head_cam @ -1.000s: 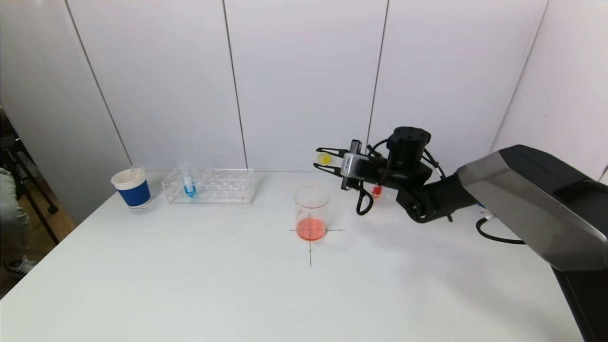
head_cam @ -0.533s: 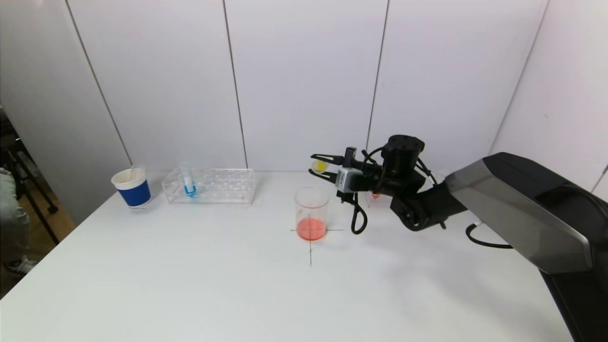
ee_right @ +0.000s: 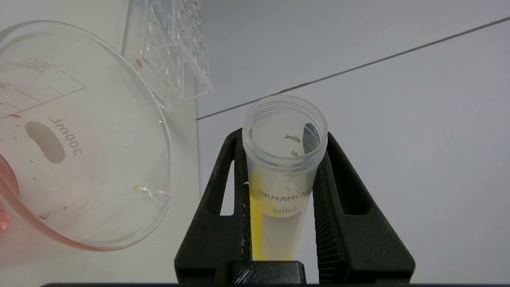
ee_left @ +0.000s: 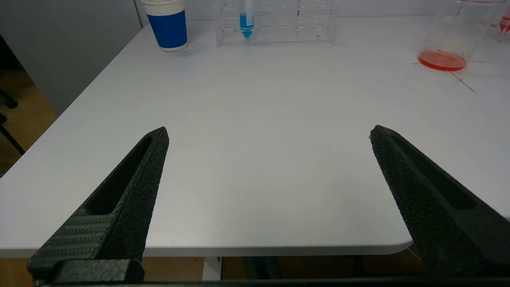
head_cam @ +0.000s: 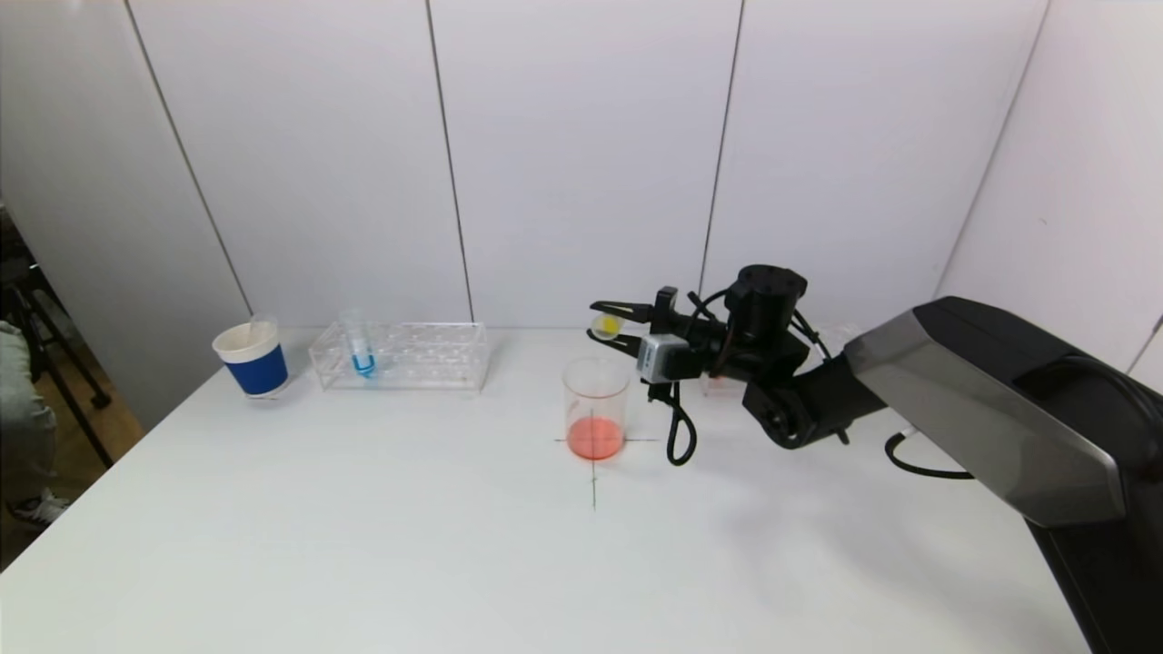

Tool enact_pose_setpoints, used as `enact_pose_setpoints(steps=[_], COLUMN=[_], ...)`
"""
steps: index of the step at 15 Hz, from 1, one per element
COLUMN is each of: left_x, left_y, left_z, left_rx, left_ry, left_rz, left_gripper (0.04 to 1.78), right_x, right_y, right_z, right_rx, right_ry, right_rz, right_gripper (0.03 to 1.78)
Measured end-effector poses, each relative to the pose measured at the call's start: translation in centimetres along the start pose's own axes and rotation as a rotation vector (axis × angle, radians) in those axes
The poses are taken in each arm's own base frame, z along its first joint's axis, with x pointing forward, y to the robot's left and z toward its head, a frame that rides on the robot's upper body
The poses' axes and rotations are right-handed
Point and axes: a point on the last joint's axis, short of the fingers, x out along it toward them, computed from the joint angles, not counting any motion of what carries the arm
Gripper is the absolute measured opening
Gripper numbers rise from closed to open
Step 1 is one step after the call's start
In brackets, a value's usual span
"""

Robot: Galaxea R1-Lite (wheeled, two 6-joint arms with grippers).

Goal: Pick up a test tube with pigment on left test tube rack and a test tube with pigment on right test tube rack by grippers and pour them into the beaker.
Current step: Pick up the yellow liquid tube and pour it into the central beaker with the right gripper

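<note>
My right gripper (head_cam: 607, 324) is shut on a clear test tube with yellow pigment (ee_right: 281, 179), held tipped on its side just above and behind the rim of the glass beaker (head_cam: 595, 400). The beaker stands mid-table with orange-red liquid at its bottom; it also shows in the right wrist view (ee_right: 79, 131). The left rack (head_cam: 400, 356) holds a tube with blue pigment (head_cam: 361, 350). The right rack (head_cam: 722, 383) is mostly hidden behind my right arm. My left gripper (ee_left: 269, 135) is open and empty over the table's near left edge.
A blue and white paper cup (head_cam: 252, 357) stands left of the left rack. A black cross is drawn on the white table (head_cam: 363, 545) under the beaker. White wall panels stand close behind the table.
My right gripper has carried the yellow tube to the left and a little down, toward the beaker's rim. The beaker, the left rack and the cup have not moved.
</note>
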Motion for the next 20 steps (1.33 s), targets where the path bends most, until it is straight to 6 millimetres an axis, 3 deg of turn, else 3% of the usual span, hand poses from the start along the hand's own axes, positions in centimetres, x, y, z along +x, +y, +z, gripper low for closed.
enact_pose_setpoints(steps=[20], left_x=[0.0], left_y=[0.0], left_z=[0.0], left_rx=[0.0], left_ry=[0.0], left_rz=[0.0], left_gripper=[1.76], right_x=[-0.61], right_y=[-0.77], right_z=[0.21], right_rx=[-0.24], right_ry=[0.049], right_rz=[-0.012], right_gripper=[0.5])
